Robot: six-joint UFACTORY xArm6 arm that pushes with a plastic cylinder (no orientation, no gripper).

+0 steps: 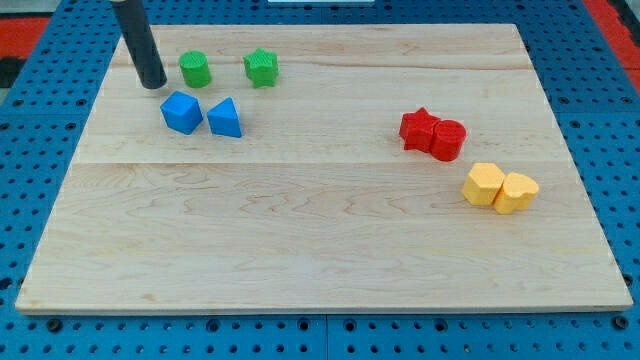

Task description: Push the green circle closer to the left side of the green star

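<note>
The green circle point(195, 69) stands near the view's top left of the wooden board. The green star point(261, 67) stands to its right, with a gap about one block wide between them. My tip point(152, 84) rests on the board just left of the green circle, a small gap apart from it. The dark rod rises from the tip toward the view's top edge.
A blue cube-like block point(181, 112) and a blue triangle point(225, 118) sit just below the green pair. A red star point(419, 129) touches a red round block point(448, 140) at the right. Two yellow blocks point(500, 187) lie below them. The board's left edge point(75, 160) is near.
</note>
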